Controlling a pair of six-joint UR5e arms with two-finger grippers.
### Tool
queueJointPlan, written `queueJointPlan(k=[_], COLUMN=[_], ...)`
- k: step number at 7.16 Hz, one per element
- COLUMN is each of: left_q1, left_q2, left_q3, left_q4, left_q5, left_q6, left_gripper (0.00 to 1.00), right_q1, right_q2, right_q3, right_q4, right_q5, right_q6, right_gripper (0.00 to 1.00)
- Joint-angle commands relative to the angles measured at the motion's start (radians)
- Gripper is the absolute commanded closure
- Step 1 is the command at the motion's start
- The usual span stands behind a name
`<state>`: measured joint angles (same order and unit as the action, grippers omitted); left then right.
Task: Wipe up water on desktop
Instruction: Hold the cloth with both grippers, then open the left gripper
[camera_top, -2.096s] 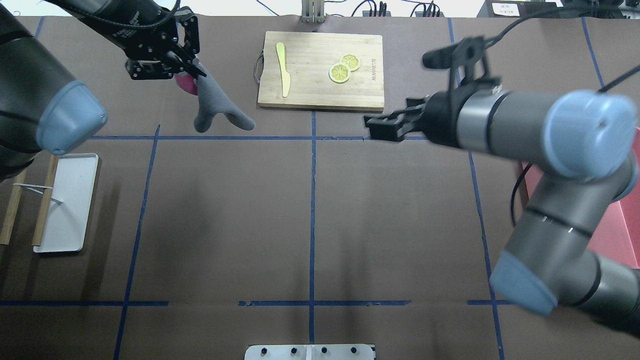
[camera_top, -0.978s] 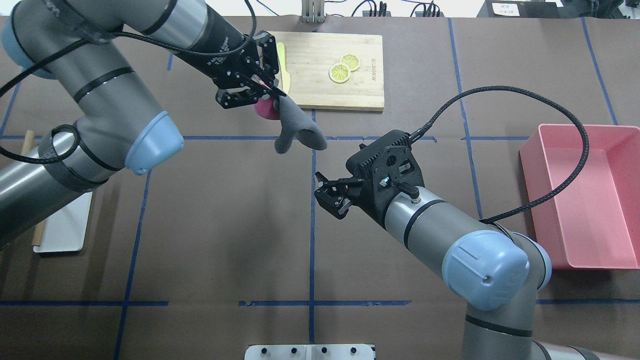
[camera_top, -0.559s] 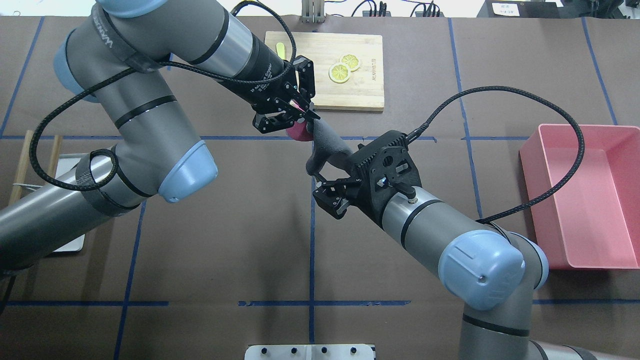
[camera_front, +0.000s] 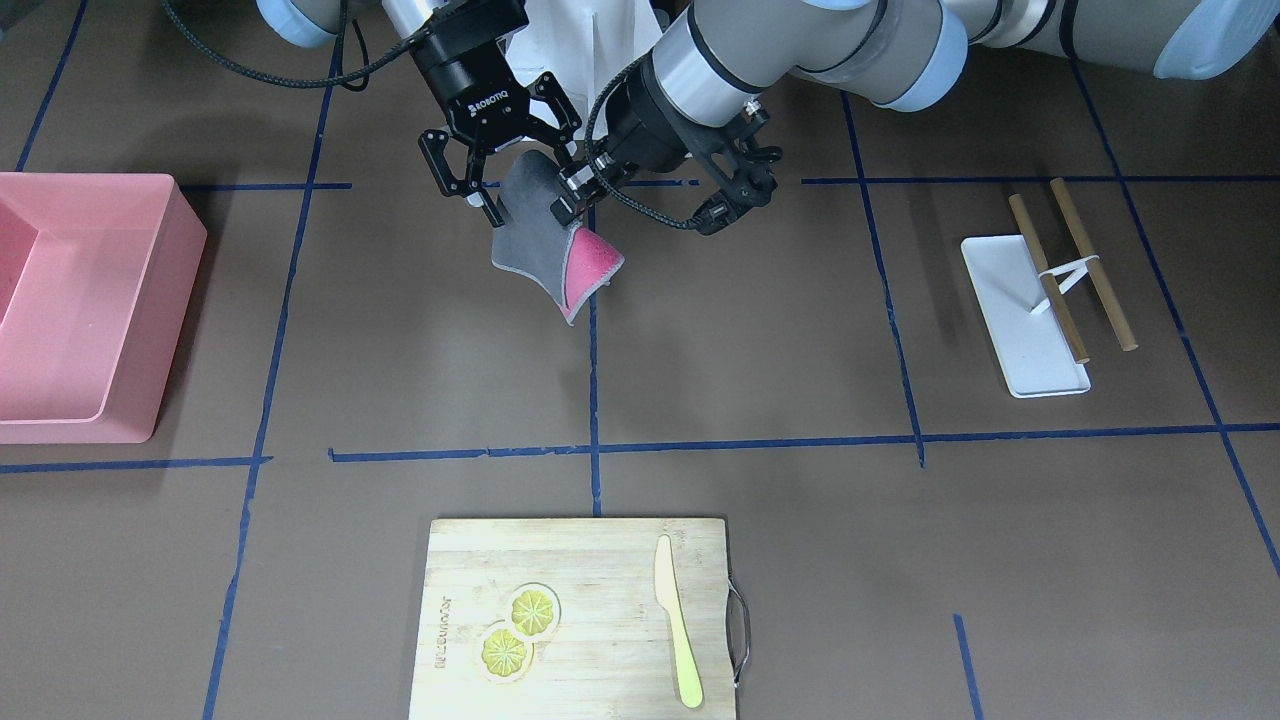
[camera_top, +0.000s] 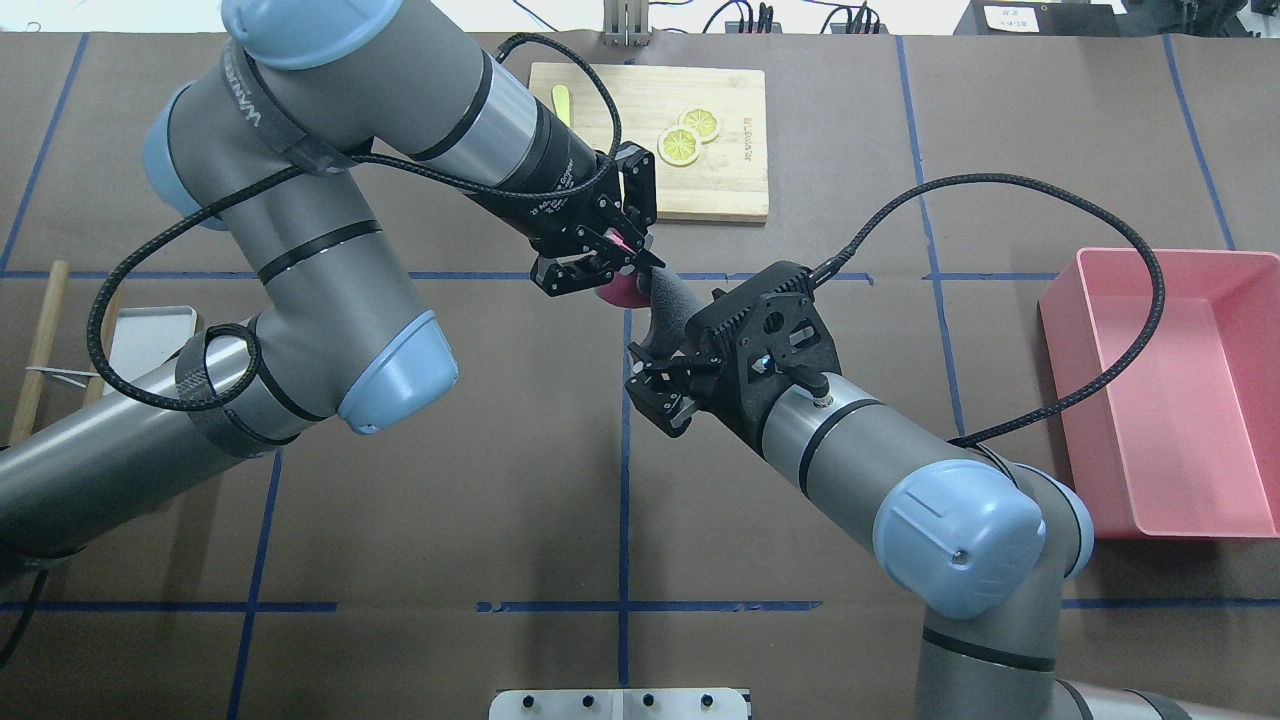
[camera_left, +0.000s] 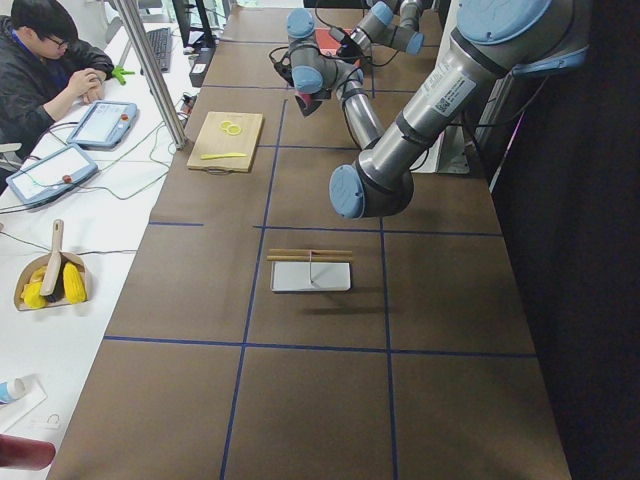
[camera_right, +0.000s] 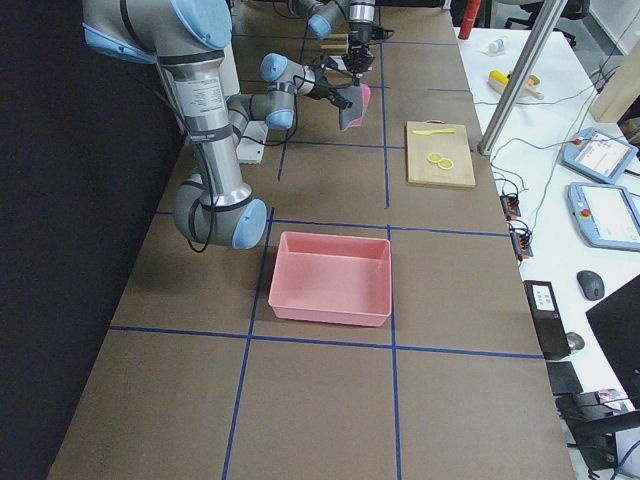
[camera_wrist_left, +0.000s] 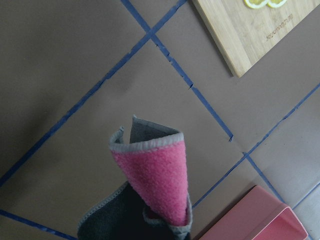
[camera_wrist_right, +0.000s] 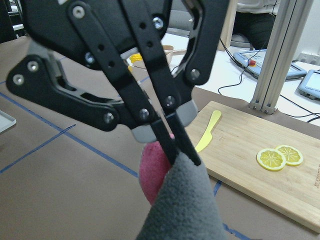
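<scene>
Left tool (camera_front: 572, 195) pinches the top edge of the cloth (camera_front: 535, 245), hanging over mid table (camera_front: 760, 340) in the front view; looks limp, light, soft, so grab an edge. Overhead: right tool (camera_top: 652, 388) gapes around the cloth, not yet gripping. Left wrist view: grey outside, pink fleece inside, stitched hem.

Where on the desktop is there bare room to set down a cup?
The desktop is bare between the cloth and the white tray, and between the pink bin and the cutting board. It is crowded where the left gripper and right gripper meet at the cloth.
</scene>
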<state>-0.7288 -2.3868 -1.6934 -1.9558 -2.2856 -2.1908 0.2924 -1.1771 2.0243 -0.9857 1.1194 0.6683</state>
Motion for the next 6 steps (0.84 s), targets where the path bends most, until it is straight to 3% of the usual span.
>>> queueJointPlan(k=[1,3,6], left_q1=[0.0,-0.003,-0.004], left_q2=[0.004,0.009,0.009], left_q3=[0.001,0.001,0.003], left_q4=[0.0,0.0,0.0], left_q5=[0.002,0.002,0.002], left_q6=[0.006,0.014,0.014], left_gripper=[1.0,1.0,1.0], right_q1=[-0.001,-0.004,-0.004], right_q2=[-0.001,0.001,0.001], right_q3=[-0.001,-0.001,0.0], right_q4=[0.001,0.002,0.002], right_q5=[0.0,0.0,0.002], right_q6=[-0.001,0.001,0.007], right_gripper=[0.08,0.17,0.53])
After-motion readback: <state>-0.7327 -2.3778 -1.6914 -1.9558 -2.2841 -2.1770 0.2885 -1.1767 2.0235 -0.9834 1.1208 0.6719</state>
